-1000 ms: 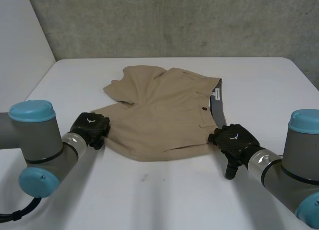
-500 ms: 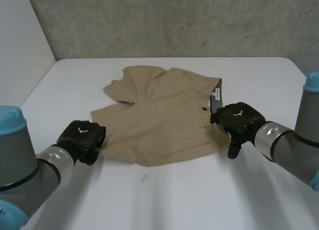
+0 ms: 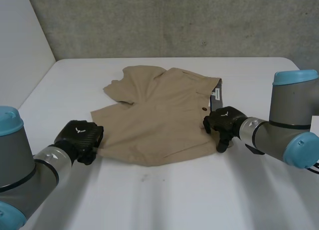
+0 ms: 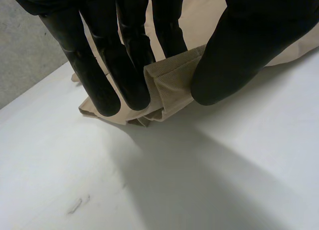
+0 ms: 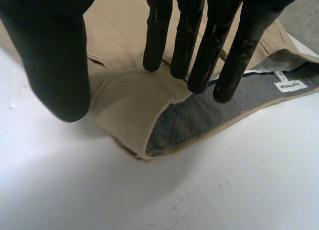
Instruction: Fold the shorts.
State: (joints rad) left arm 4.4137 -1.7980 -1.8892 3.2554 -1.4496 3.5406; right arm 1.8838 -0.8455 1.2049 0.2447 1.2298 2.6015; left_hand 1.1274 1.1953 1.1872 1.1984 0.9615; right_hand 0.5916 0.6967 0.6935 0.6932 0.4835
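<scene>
Shorts (image 3: 159,115): tan woven cloth, matte and lightly creased. They lie flat on the white table (image 3: 174,200), from its middle toward the far edge. The waistband faces the table's right edge, gaping to show a grey lining (image 5: 199,117) with a white label (image 5: 290,85). A small dark button (image 3: 204,109) sits just inside the band. The leg nearer the far edge is rumpled, with one corner turned over.

Left hand (image 3: 79,136): black, glossy, and set at the hem corner nearest the table's left edge. In the left wrist view its straight fingers (image 4: 127,65) and its thumb (image 4: 239,50) nip a doubled fold of stitched hem between them. The fold stands slightly raised off the surface.

Right hand (image 3: 224,121): set at the near corner of the waistband. In the right wrist view its fingers (image 5: 192,45) are straight and spread, their tips at or just above the tan cloth. The thumb (image 5: 50,50) stands well apart, over the same corner, and nothing is grasped. Whether the tips touch the cloth cannot be told.

Hem cloth behind the left fingers is hidden. The label print is too small to read.

Surroundings: rough grey concrete wall (image 3: 174,20) behind the far edge, and a faint dark speck (image 3: 144,178) on the surface near the front.
</scene>
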